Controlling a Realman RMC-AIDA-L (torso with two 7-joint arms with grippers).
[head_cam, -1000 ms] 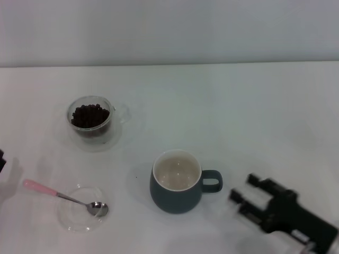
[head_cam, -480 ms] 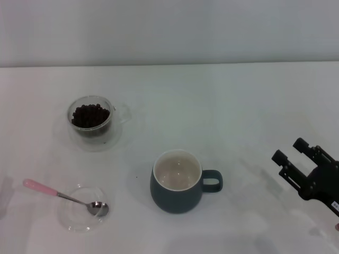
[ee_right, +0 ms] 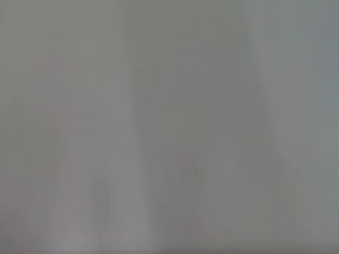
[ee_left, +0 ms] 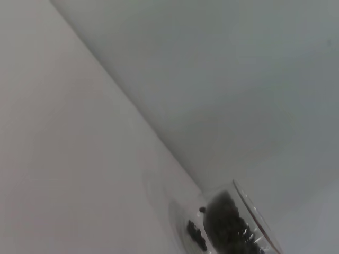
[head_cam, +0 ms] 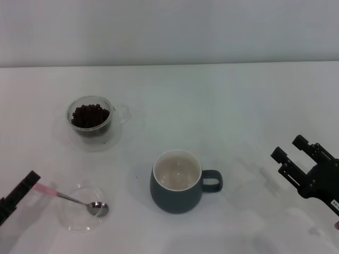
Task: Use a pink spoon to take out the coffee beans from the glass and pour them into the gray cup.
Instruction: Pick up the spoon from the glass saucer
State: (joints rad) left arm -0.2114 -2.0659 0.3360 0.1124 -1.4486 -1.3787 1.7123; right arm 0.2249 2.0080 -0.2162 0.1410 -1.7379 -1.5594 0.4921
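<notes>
Head view is showing the left tool [head_cam: 18,193], state unclear, hovering by the spoon [head_cam: 63,197], the right tool [head_cam: 294,148] sitting apart beside the cup [head_cam: 177,191].

No legible text, brand, number or sign appears in any view. A small white label on the right end effector [head_cam: 301,154] body carries marks too small to read.
</notes>
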